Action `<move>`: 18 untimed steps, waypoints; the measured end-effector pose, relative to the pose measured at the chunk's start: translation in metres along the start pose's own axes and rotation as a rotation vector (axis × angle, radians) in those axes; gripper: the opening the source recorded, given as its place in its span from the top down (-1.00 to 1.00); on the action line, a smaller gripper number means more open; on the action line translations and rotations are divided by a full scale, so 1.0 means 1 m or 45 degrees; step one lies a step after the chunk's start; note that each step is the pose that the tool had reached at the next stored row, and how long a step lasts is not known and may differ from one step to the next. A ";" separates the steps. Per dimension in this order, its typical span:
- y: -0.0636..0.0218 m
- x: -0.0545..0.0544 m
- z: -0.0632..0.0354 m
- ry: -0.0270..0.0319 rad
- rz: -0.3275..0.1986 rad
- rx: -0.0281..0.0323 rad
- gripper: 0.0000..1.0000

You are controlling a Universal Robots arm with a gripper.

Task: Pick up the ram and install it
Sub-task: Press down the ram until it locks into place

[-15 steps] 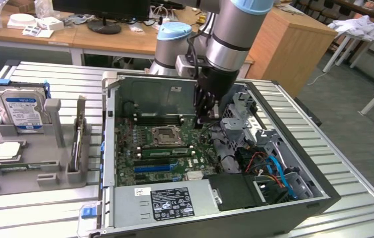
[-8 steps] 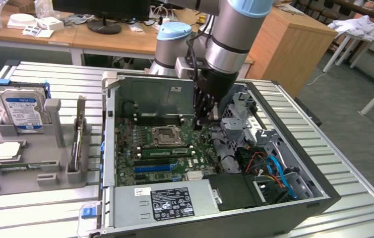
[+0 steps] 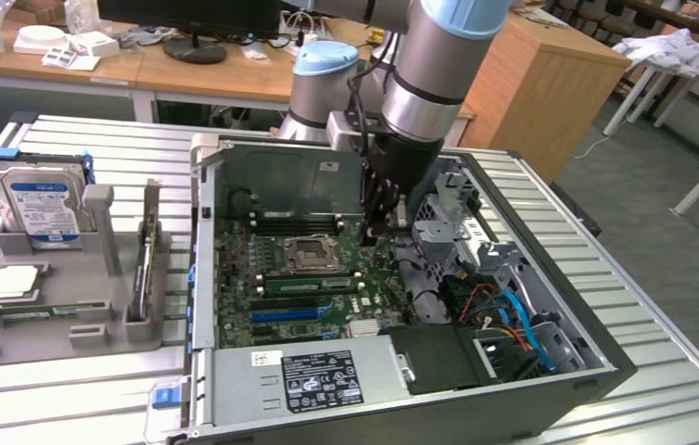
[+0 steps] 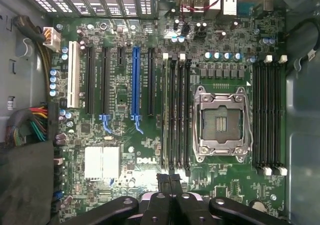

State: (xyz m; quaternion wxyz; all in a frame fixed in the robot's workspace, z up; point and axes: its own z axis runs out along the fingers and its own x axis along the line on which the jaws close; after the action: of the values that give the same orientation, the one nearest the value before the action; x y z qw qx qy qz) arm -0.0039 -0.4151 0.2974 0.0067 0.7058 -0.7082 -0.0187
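Evidently the tool is hanging low inside the open computer case, with its fingers pressed fully together and nothing between them. It is hovering just beside the processor socket, on the side toward the exterior view's right. Its tips are pointing straight down at the motherboard.

The ram is showing as a green stick standing on edge in a memory slot just beside the processor socket. That slot belongs to the bank on the socket's side nearer the power supply. The bank of memory slots on the far side of the socket is sitting dark and bare. Seen from the wrist, the closed tips are sitting just past one end of the bank that is carrying the stick.

Judging by this, the stick is already resting in its slot. Shut fingers are making a narrow, blunt tip, which would suit pressing on a thin edge better than grasping. Whether the latches are gripping the stick cannot be told.

The case is lying on its side on the worktop, so the board is facing up and the arm is reaching it from above. Well apart from the socket, outside the case, a grey holder is keeping a hard drive upright and easy to reach.
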 end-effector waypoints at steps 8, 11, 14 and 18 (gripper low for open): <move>-0.0002 0.000 0.0052 0.0000 0.000 0.0001 0.79; -0.0003 0.000 0.0071 0.0001 0.000 0.0001 0.79; -0.0003 0.000 0.0090 0.0000 0.000 0.0001 0.79; -0.0004 0.000 0.0115 0.0000 0.000 0.0001 0.79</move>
State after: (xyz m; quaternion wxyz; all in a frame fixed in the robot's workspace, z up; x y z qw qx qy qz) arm -0.0039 -0.4151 0.2859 0.0067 0.7058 -0.7082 -0.0187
